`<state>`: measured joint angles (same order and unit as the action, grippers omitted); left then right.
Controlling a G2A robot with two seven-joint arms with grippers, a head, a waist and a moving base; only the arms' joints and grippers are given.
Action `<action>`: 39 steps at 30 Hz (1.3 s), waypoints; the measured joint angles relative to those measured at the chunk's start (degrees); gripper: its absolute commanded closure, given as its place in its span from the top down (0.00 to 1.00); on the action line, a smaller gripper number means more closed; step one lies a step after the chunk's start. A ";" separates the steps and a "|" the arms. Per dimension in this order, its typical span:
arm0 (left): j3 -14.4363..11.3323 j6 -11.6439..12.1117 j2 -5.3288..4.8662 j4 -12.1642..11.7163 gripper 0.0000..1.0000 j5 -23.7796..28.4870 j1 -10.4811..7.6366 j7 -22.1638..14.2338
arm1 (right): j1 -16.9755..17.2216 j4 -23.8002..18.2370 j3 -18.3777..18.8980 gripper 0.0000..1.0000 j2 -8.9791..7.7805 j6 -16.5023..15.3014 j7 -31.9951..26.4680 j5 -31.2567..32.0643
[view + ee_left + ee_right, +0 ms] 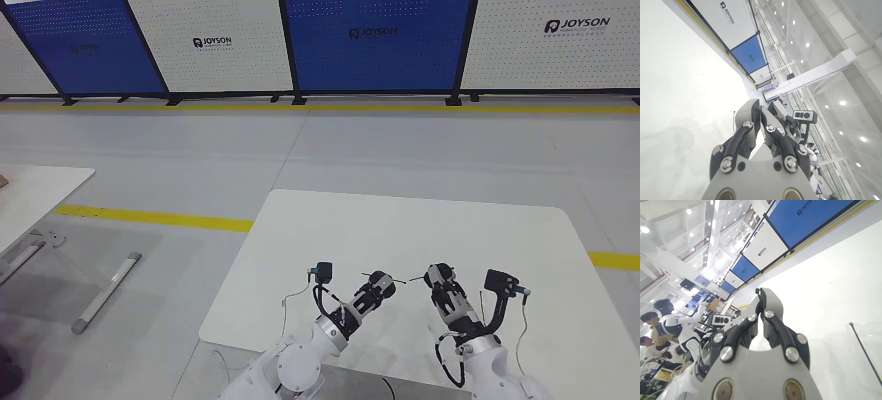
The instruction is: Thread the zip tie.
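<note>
My right gripper (758,298) is shut, and a small black end of a zip tie (757,291) pokes out at its fingertips. My left gripper (759,112) is shut too, with a thin black zip tie poking out on both sides of its fingertips. Both hang close together over the table's front edge, the left gripper (378,287) a small gap away from the right gripper (437,275). A short dark strand (405,281) shows between them. A thin black zip tie (863,344) lies on the white table, also seen as the black zip tie (734,121) beside the left fingers.
The white table (420,230) spreads out beyond the grippers. A faint clear sheet (868,330) lies under the loose tie. A thin pale cable (290,298) hangs at the table's front left edge. Another white table (40,190) stands far left across the floor.
</note>
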<state>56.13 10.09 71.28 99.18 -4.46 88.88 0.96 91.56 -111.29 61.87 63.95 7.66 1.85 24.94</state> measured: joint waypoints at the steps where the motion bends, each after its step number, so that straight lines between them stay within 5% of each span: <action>1: 0.00 0.00 0.00 0.00 0.00 0.00 0.00 0.00 | 0.18 -0.06 0.12 0.00 0.01 0.00 -0.14 0.31; 39: 0.00 0.00 0.00 0.00 0.00 0.00 0.00 0.00 | 0.88 -0.33 1.08 0.00 2.03 0.33 -3.50 3.63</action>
<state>56.13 10.09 71.28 99.18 -4.46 88.88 0.96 92.44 -111.62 62.95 65.98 7.99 -1.65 28.57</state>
